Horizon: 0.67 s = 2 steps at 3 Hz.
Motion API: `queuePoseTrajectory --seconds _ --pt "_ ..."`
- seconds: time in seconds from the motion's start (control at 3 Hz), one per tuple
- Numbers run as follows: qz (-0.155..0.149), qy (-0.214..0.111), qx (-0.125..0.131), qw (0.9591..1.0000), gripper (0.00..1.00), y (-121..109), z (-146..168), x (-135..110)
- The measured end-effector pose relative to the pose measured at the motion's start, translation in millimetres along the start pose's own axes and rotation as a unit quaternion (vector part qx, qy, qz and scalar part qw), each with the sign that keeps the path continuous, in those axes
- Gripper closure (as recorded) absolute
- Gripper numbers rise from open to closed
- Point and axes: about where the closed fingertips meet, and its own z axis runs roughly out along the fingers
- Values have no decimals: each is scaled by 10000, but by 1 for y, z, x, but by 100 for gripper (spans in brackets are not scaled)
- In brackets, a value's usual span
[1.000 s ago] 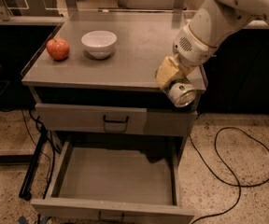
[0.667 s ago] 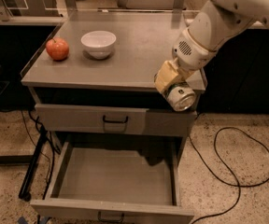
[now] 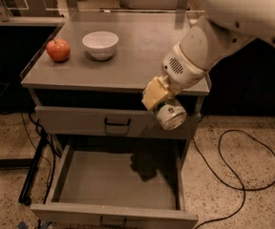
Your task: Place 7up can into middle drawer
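The gripper [image 3: 163,105] hangs at the desk's [image 3: 128,70] front edge above the open middle drawer [image 3: 118,180]. Its fingers [image 3: 153,93] clasp the 7up can [image 3: 172,116], whose label is unreadable.

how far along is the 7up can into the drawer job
Done: the middle drawer stands pulled open, and the tool grips the 7up can. In hand: the can hangs in front of the upper drawer, above the open drawer's right side. Left: lower it in and release.

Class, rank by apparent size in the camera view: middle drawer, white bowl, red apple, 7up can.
Middle drawer, white bowl, 7up can, red apple. Pincer holds the can above the drawer.
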Motion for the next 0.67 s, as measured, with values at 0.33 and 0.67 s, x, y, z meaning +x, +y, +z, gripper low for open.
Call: queuePoseTrajectory --seconds 0.33,0.67 --pt "98 192 -401 9990 100 21 36 16" --pt "98 192 -401 9990 100 21 36 16"
